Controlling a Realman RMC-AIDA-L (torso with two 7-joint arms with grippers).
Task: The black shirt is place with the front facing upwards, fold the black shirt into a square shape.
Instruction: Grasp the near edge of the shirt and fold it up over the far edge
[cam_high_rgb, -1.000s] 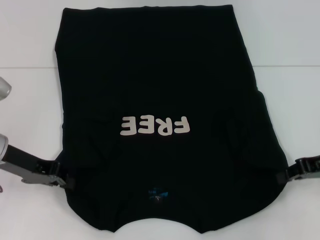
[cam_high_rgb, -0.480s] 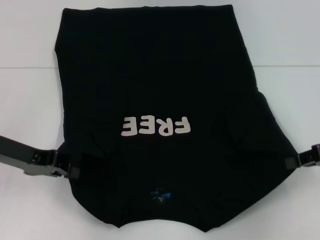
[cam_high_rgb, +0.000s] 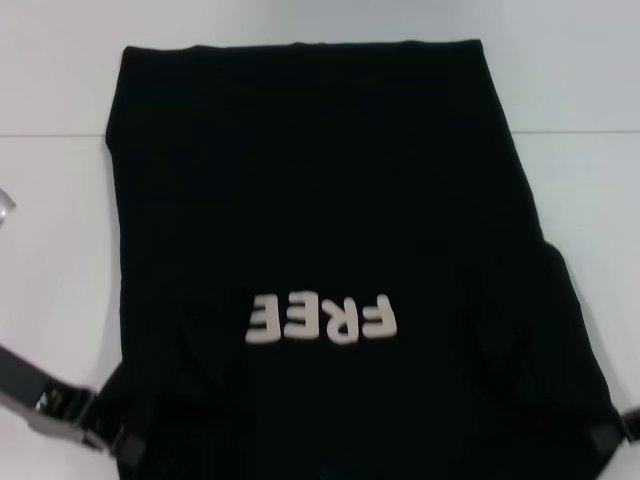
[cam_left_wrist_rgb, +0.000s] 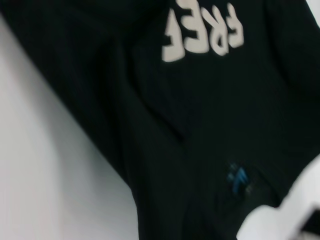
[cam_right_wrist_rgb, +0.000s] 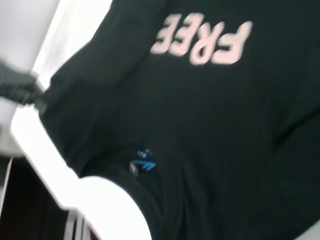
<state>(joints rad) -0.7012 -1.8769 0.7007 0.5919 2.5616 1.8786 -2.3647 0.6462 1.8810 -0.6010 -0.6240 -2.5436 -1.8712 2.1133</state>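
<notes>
The black shirt's far part lies flat on the white table (cam_high_rgb: 50, 250), its collar end held up toward me, with the cream "FREE" lettering (cam_high_rgb: 322, 318) facing up. My left gripper (cam_high_rgb: 112, 442) sits at the shirt's near left corner, and its fingers close on the cloth edge. At the near right corner my right gripper (cam_high_rgb: 622, 432) grips the edge likewise, mostly cut off by the frame. The left wrist view shows the shirt (cam_left_wrist_rgb: 150, 125) and its small blue mark (cam_left_wrist_rgb: 238, 179). The right wrist view shows the shirt (cam_right_wrist_rgb: 225, 125), the blue mark (cam_right_wrist_rgb: 143, 165) and the left gripper (cam_right_wrist_rgb: 20, 87) beyond.
Bare white table surrounds the shirt on the left, right and far side. A seam line (cam_high_rgb: 50, 135) crosses the table behind the shirt. The table's near edge (cam_right_wrist_rgb: 65, 185) runs just below the collar.
Both grippers have moved toward me, and the whole shirt has slid with them. The lettering sits lower in the head view and the collar has left the frame.
</notes>
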